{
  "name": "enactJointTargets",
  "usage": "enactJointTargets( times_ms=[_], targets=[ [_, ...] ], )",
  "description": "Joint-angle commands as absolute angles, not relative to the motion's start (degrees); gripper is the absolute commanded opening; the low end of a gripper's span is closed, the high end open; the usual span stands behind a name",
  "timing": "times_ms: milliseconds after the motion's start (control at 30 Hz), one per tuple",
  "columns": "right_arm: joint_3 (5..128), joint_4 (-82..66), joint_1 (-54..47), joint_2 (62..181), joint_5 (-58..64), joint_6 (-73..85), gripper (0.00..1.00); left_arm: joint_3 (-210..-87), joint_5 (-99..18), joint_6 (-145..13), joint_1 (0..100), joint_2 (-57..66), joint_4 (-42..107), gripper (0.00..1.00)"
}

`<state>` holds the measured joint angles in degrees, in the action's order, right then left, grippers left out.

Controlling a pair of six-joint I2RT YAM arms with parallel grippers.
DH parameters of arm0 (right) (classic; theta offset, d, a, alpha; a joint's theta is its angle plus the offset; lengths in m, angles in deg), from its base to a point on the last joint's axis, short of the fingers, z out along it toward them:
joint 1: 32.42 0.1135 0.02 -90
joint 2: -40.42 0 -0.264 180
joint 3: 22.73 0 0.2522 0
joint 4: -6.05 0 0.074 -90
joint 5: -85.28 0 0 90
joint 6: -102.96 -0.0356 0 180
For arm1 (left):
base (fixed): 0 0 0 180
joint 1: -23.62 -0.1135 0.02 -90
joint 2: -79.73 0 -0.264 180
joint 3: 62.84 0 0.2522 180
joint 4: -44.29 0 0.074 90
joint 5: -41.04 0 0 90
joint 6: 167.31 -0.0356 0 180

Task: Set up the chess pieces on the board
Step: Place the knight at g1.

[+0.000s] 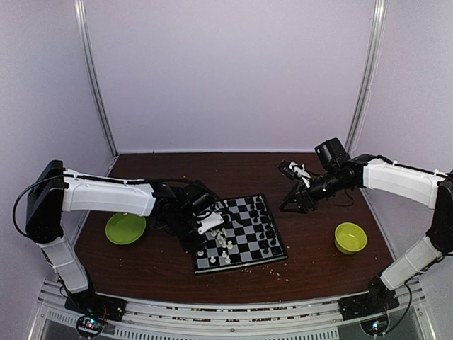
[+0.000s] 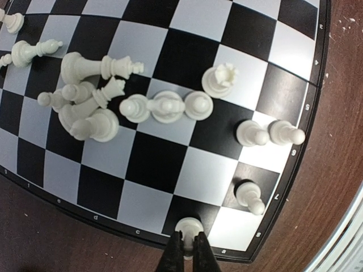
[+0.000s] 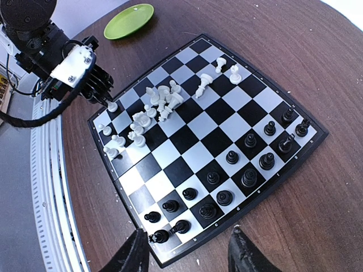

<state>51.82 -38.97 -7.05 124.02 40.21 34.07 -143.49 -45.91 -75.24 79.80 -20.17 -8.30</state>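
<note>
Chessmen [image 2: 91,107], tiny and white, lie heaped on the small black-and-grey checked board [image 2: 153,164]; left gripper [image 2: 188,249] pinches one white pawn [image 2: 188,228], right gripper [image 3: 188,238] gapes apart.

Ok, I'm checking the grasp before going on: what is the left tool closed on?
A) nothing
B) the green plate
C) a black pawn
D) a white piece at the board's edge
D: in the left wrist view the left tool pinches a white piece standing on an edge square of the board.
</note>
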Motion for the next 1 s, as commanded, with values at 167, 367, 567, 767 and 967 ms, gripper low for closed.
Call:
enactJointTargets(
  times_ms=[167, 367, 567, 767, 967],
  targets=[
    [51.7, -38.8, -7.4, 124.4, 40.6, 34.6, 0.47, -142.2, -43.9, -75.9, 79.4, -21.2, -6.2, 0.02],
    [51.7, -38.9, -7.4, 124.3, 40.6, 34.5, 0.47, -142.7, -44.9, -75.5, 79.4, -21.1, -6.5, 0.2],
    [51.7, -38.8, -7.4, 124.1, 40.6, 34.5, 0.47, -148.1, -44.4, -74.6, 79.4, -18.0, -9.8, 0.26],
    [51.8, -38.9, -7.4, 124.3, 40.7, 34.7, 0.47, -153.2, -47.1, -72.4, 76.9, -17.8, -10.3, 0.26],
    [51.8, -39.2, -7.4, 123.9, 40.3, 35.1, 0.47, -158.6, -47.2, -70.4, 74.3, -23.7, -10.1, 0.26]
  ],
)
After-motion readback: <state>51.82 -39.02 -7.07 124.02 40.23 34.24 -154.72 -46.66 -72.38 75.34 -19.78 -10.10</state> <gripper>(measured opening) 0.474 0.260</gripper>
